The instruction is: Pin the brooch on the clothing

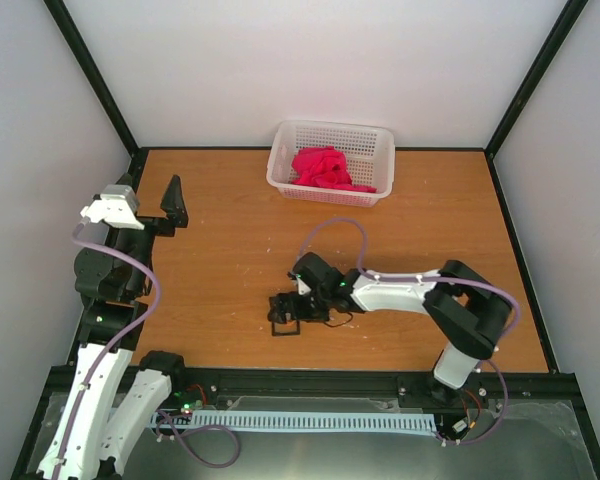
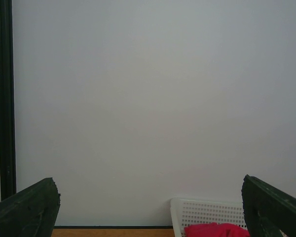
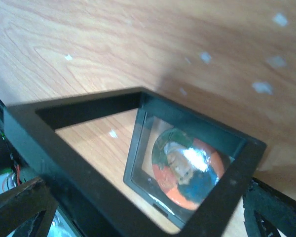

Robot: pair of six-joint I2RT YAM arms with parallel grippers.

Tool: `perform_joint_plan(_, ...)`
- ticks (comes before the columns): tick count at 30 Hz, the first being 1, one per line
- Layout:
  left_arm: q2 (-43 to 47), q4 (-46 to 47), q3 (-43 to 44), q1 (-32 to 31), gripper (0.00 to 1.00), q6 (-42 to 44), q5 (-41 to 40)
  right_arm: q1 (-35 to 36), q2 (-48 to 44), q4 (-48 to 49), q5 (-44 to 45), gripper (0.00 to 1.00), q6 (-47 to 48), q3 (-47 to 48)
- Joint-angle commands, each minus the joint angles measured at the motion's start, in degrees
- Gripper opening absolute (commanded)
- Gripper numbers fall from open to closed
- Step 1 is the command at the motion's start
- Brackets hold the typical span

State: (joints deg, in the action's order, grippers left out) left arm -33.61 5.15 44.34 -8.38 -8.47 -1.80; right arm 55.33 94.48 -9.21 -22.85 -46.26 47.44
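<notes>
While the T-shirt [image 1: 325, 168] lies in the basket [image 1: 330, 130], the right gripper [image 3: 145, 205], spread, straddles the black case [image 3: 89, 106] holding the brooch [image 3: 190, 170]; the left gripper [image 2: 148, 207] hangs spread.

White-and-black left arm [image 1: 92, 385]: I'm folded upright at the worktop's left edge, wrist level. Black two-finger left gripper [image 2: 149, 190] faces the far edge, fingers spread wide. White-and-black right arm [image 1: 395, 292]: I'm stretched left from the near-right corner. Black right gripper [image 3: 145, 217] is low by the near edge's middle, pitched down, fingers wide apart.
</notes>
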Motion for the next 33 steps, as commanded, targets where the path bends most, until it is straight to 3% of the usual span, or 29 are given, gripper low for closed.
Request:
perform_joint_plan(1, 0.73, 1.37, 0.26, -0.27, 1.0, -0.5, -0.43, 2.14, 7.21, -0.22, 2.65, 1.0, 0.67, 8.44)
perform_joint_plan(5, 0.9, 1.36, 0.21, -0.49, 1.0, -0.44, -0.57, 3.83, 15.26, 0.23, 0.79, 1.0, 0.73, 17.24)
perform_joint_plan(12, 1.32, 1.23, 0.27, -0.67, 1.0, -0.23, -1.18, 8.71, 30.4, 0.46, -3.21, 1.0, -3.27, 41.34)
perform_joint_plan(16, 1.52, 1.1, 0.27, -0.91, 1.0, -0.14, -1.38, 10.03, 38.34, -5.72, -4.02, 1.0, -2.87, 56.77)
perform_joint_plan(20, 1.85, 1.02, 0.25, -1.43, 1.0, 0.12, -1.74, 9.31, 40.19, -15.26, 1.81, 1.0, 2.59, 65.64)
perform_joint_plan(23, 2.16, 1.05, 0.27, -1.93, 1.0, 0.33, -1.78, 7.97, 37.27, -19.63, 6.17, 1.0, 6.48, 64.8)
perform_joint_plan(29, 2.8, 0.92, 0.22, -2.98, 1.0, 0.57, -2.32, 4.33, 23.56, -21.73, 19.02, 1.0, 14.09, 50.97)
perform_joint_plan(33, 3.01, 1.02, 0.23, -3.52, 1.0, 0.71, -2.35, -2.83, 16.62, -26.17, 29.12, 1.0, 17.47, 48.03)
